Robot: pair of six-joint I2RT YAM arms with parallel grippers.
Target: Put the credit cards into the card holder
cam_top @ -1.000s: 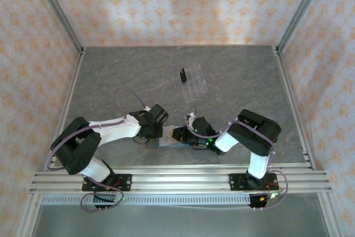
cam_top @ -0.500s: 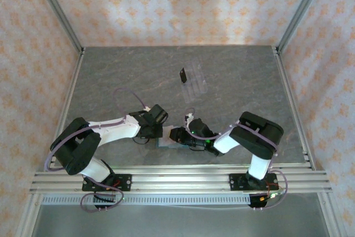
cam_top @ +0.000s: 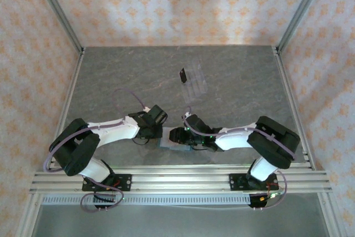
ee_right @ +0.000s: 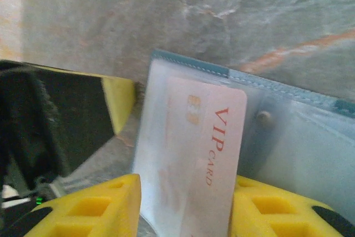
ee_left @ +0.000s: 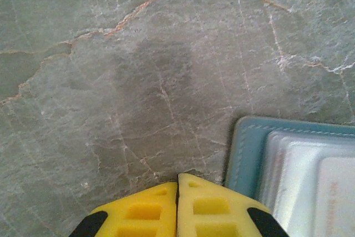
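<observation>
Inside the one card holder (ee_right: 191, 62) we count one pale card (ee_right: 205, 148) (right claw (ee_right: 186, 188) spread, left claw (ee_left: 177, 184) closed); the tray (cam_top: 198, 84) holds one black card (cam_top: 182, 75).

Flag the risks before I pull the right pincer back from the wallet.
The VIP card seems only partly inside the card holder, flanked by the open right pincer; backing out could drag it. The shut left pincer sits beside the holder, not on it, so it may slide.

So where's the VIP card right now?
In the right wrist view the VIP card lies on the clear inside of the open teal card holder, between the yellow fingers of the right gripper, beside the pale stud.
</observation>
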